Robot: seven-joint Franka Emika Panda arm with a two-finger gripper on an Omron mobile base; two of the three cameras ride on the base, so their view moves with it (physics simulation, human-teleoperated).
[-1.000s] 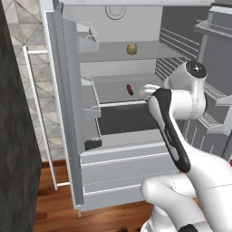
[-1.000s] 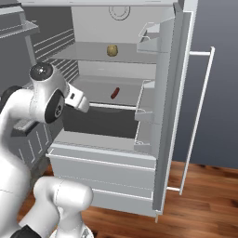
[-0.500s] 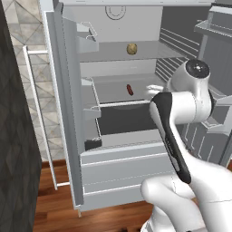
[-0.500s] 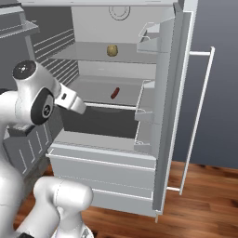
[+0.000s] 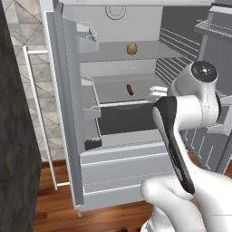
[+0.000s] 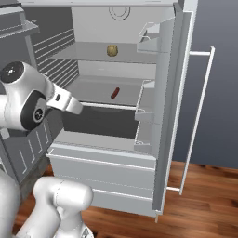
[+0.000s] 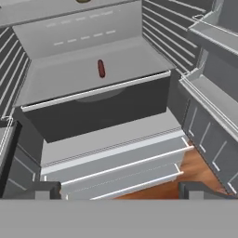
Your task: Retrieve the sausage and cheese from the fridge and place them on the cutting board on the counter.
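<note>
The fridge (image 5: 63,113) stands with both doors swung wide. A small dark-red sausage (image 5: 130,89) (image 6: 115,93) (image 7: 101,68) lies on the middle shelf, about halfway back. The cheese (image 5: 132,49) (image 6: 111,50), a small yellowish lump, sits on the shelf above. My gripper (image 5: 153,94) (image 6: 75,107) (image 7: 122,190) hovers in front of the middle shelf, short of the sausage and to its right in the left base view. It is open, and nothing lies between its fingertips (image 7: 44,189). The cutting board and the counter are out of view.
Door bins (image 6: 145,97) hang on the open door at the right of the right base view, whose long white handle (image 6: 200,111) sticks out. Two drawers (image 6: 102,176) close the fridge's base. Below is wooden floor (image 6: 204,200). A dark wall (image 5: 18,149) stands at the left.
The arm's upper joint has swung outward, away from the fridge's middle. The hand has stayed almost in place before the middle shelf, still open.
</note>
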